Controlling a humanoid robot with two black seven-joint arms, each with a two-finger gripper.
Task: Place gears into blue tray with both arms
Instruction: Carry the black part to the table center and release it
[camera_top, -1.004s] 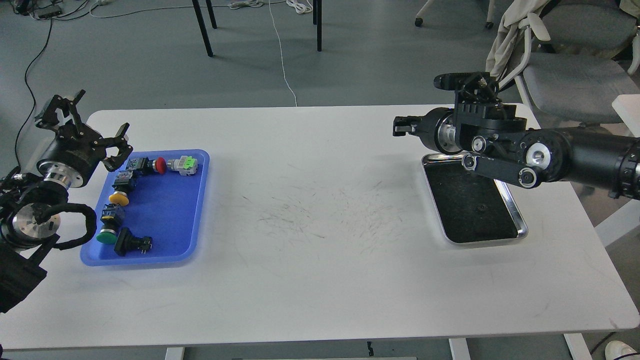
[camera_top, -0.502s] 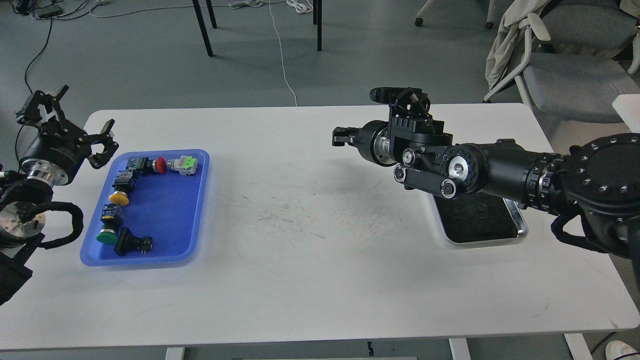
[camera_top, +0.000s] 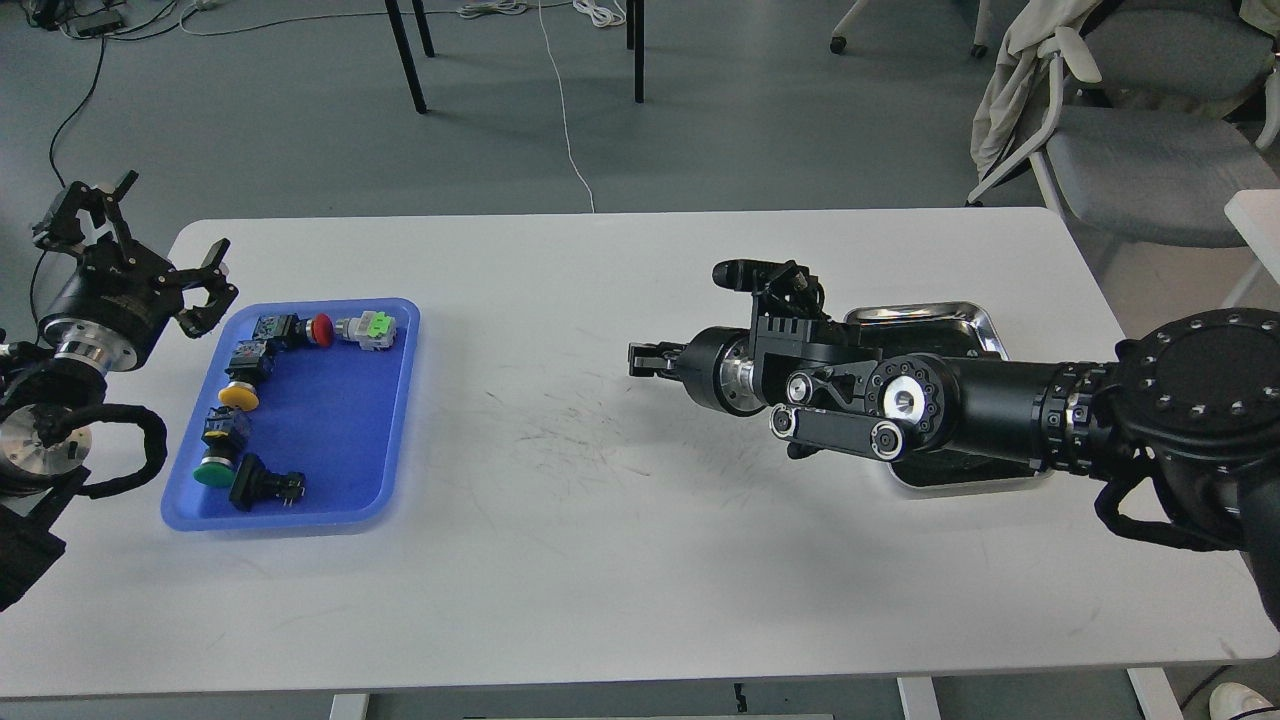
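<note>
The blue tray (camera_top: 335, 430) lies at the table's left end and holds several push-button switches along its left and far sides. My left gripper (camera_top: 145, 235) hovers just beyond the tray's far left corner, open, with nothing between its claw-like fingers. My right arm reaches from the right across the table, and my right gripper (camera_top: 648, 361) hangs low over the table's middle, pointing left toward the blue tray. It is small and dark here, so its fingers cannot be told apart. No gears show in this view.
A shiny steel tray (camera_top: 915, 314) with black lining lies at the right, mostly covered by my right arm. The bare white tabletop (camera_top: 520, 420) between the trays is scuffed. Chairs and cables stand on the floor behind the table.
My right arm has swung left from above the steel tray to the table's middle and dropped lower. My left gripper moved slightly left, then stayed still.
</note>
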